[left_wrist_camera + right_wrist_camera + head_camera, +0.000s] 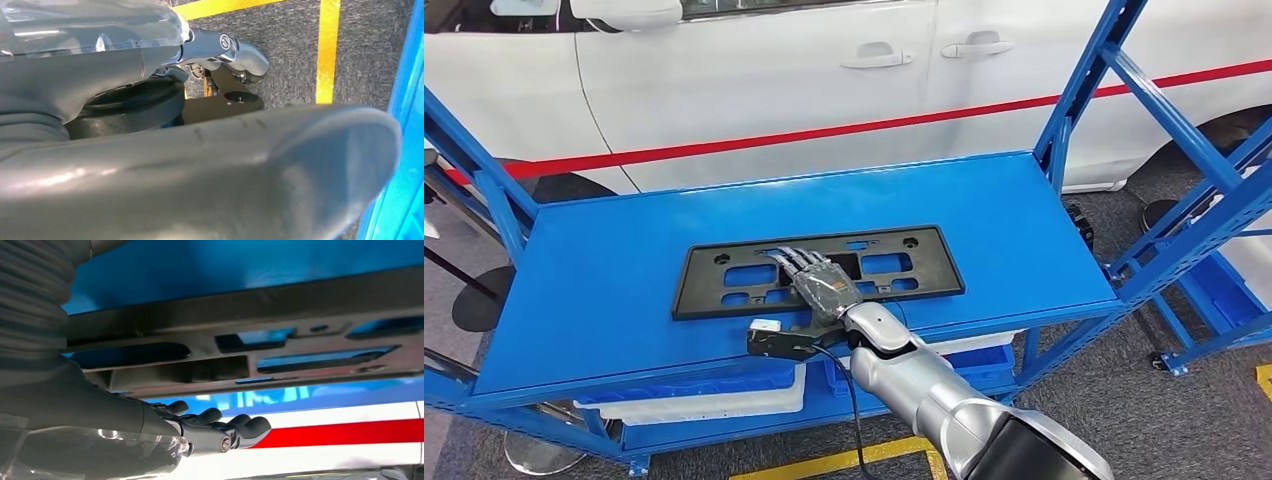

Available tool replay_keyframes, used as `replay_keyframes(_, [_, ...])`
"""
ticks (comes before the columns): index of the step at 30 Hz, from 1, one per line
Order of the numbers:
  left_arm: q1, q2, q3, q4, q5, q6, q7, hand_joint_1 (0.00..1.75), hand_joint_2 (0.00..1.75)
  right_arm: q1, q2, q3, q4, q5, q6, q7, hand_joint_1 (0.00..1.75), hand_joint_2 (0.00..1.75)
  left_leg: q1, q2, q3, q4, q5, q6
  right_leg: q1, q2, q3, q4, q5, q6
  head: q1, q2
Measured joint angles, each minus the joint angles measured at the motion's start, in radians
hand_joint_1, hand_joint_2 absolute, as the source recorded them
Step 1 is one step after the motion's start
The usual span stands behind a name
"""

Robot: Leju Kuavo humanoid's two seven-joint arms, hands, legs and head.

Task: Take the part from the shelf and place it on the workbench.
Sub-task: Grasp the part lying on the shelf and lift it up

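A flat black plastic part (817, 270), a long plate with rectangular cut-outs and small holes near its corners, is lying on the top board of a blue metal shelf (624, 260), towards the front edge and roughly in the middle of the board. The right robot hand (816, 283) is reaching in from below on its silver arm and is hovering palm-down above the middle of the part, with its fingers (796, 262) stretched forward and slightly spread above the cut-outs; they are held straight out above the surface rather than curling round an edge, so the hand is open and not touching the part or lifting it. In the right wrist view the same dark fingers (240, 426) are showing extended side by side clear above the part (320, 315), with the blue board behind it. The left robot hand (200, 170) is appearing very close and blurred in the left wrist view, mostly as a thick grey thumb, above grey carpet with yellow floor lines (327, 50); whether it is open or closed I cannot tell. Behind the shelf a white car (774, 80) with a red stripe along its side is standing, and white and blue bins (714, 395) are sitting on the lower level.
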Motion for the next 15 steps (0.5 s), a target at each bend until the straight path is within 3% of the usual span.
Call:
replay_keyframes(2, [-0.001,0.000,0.000,0.000,0.000,0.000,0.000,0.00,0.00,-0.006,-0.002,0.000,0.002,0.011,0.021,0.016,0.00,1.75,-0.003,0.000,0.000,0.004,-0.004,-0.009,0.004,0.000,0.045,-0.092,0.027,-0.007,-0.001,0.000])
replay_keyframes(6, [-0.001,0.000,0.002,0.000,0.000,0.000,-0.001,0.00,0.00,-0.019,-0.008,0.000,0.004,0.037,0.059,0.045,0.00,1.75,-0.003,0.001,0.000,0.012,-0.015,-0.032,0.002,0.000,0.055,-0.111,0.030,-0.025,-0.001,0.000])
replay_keyframes(8, [-0.001,0.000,0.004,0.000,0.000,0.000,-0.001,0.00,0.00,-0.025,-0.010,0.000,0.007,0.046,0.070,0.052,0.00,1.75,0.000,0.001,-0.032,0.087,-0.062,-0.041,-0.002,-0.002,0.059,-0.117,0.033,-0.034,-0.003,0.000])
replay_keyframes(10, [-0.001,0.001,0.007,0.000,-0.001,0.000,-0.001,0.00,0.00,-0.025,-0.013,0.000,0.010,0.051,0.073,0.054,0.00,1.75,0.001,0.001,-0.094,0.220,-0.125,-0.048,-0.001,-0.003,0.058,-0.117,0.033,-0.038,-0.005,0.000])
replay_keyframes(11, [0.000,0.002,0.009,0.000,-0.001,0.001,-0.001,0.00,0.00,-0.025,-0.014,0.000,0.012,0.052,0.074,0.054,0.00,1.75,0.002,0.001,-0.118,0.269,-0.140,-0.050,-0.001,-0.003,0.058,-0.117,0.033,-0.038,-0.004,0.000])
replay_keyframes(12, [0.001,0.002,0.010,0.000,-0.001,0.001,-0.001,0.00,0.00,-0.025,-0.014,0.000,0.013,0.051,0.076,0.055,0.00,1.75,0.002,0.001,-0.125,0.283,-0.135,-0.051,-0.001,-0.004,0.059,-0.116,0.033,-0.038,-0.004,0.000])
replay_keyframes(13, [0.001,0.003,0.010,0.000,-0.001,0.000,-0.001,0.00,0.00,-0.026,-0.015,0.000,0.013,0.051,0.077,0.055,0.00,1.75,0.002,0.001,-0.112,0.257,-0.112,-0.051,-0.001,-0.003,0.060,-0.116,0.032,-0.038,-0.004,0.000])
replay_keyframes(15, [0.001,0.003,0.010,0.000,-0.001,-0.002,0.000,0.00,0.00,-0.029,-0.015,0.000,0.014,0.051,0.079,0.056,0.00,1.75,0.002,0.003,-0.043,0.118,-0.047,-0.046,-0.001,-0.002,0.062,-0.113,0.031,-0.035,-0.004,0.000])
